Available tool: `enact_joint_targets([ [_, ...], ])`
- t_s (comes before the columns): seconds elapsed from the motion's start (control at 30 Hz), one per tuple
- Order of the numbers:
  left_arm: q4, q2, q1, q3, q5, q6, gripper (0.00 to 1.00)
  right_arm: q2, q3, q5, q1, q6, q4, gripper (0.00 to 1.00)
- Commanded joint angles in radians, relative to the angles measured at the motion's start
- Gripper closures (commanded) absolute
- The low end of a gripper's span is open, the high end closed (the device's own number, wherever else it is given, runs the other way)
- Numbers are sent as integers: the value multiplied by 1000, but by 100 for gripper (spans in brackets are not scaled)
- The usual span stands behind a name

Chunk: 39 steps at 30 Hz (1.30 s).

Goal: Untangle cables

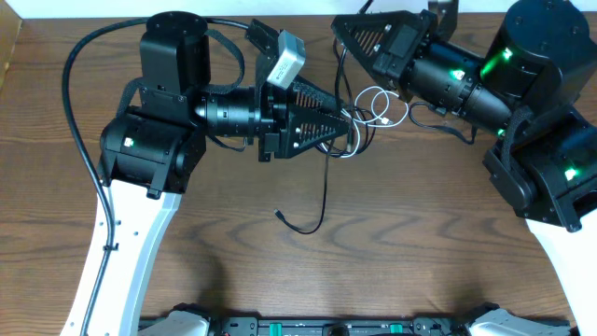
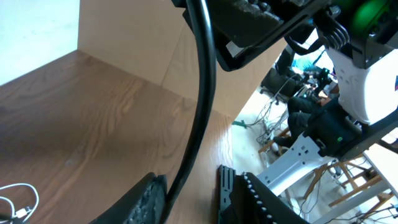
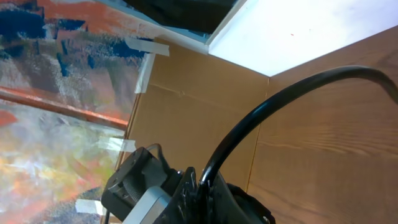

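A small tangle of cables (image 1: 359, 117) sits between my two grippers at the table's back middle. The white cable (image 1: 378, 101) loops there and also shows in the left wrist view (image 2: 15, 202). One black cable (image 1: 324, 191) trails from the tangle toward the front and ends in a plug (image 1: 280, 214). My left gripper (image 1: 350, 123) is open, and a black cable (image 2: 202, 93) runs between its fingers (image 2: 191, 193), close to the left one. My right gripper (image 1: 341, 45) is shut (image 3: 202, 186) on a black cable (image 3: 280, 102) that arcs away from it.
A white wall (image 2: 124, 37) stands along the table's back edge. The left arm's thick black cable (image 1: 75, 93) loops over the table's left side. Both arm bases (image 1: 149, 149) (image 1: 550, 177) sit at the table's front.
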Motion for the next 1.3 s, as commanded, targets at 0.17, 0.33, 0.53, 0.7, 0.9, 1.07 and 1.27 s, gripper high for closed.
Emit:
enact_joint_targets([
  [0.17, 4, -6, -3, 5, 3, -3, 60, -4, 2, -4, 11, 8, 3, 99],
  [0.33, 4, -6, -3, 5, 2, -2, 61, -4, 2, -19, 11, 8, 3, 98],
  [0.53, 4, -6, -3, 5, 2, -2, 64, -4, 2, -29, 11, 8, 3, 98],
  [0.7, 5, -6, -3, 5, 2, -2, 64, -4, 2, -37, 11, 8, 3, 98],
  [0.9, 5, -6, -3, 5, 2, -2, 66, -4, 2, -37, 11, 8, 3, 98],
  [1.07, 5, -6, -3, 5, 2, -2, 78, -4, 2, -37, 10, 7, 3, 98],
  [1.27, 4, -6, -3, 5, 2, -16, 92, -4, 2, -13, 10, -13, -6, 99],
])
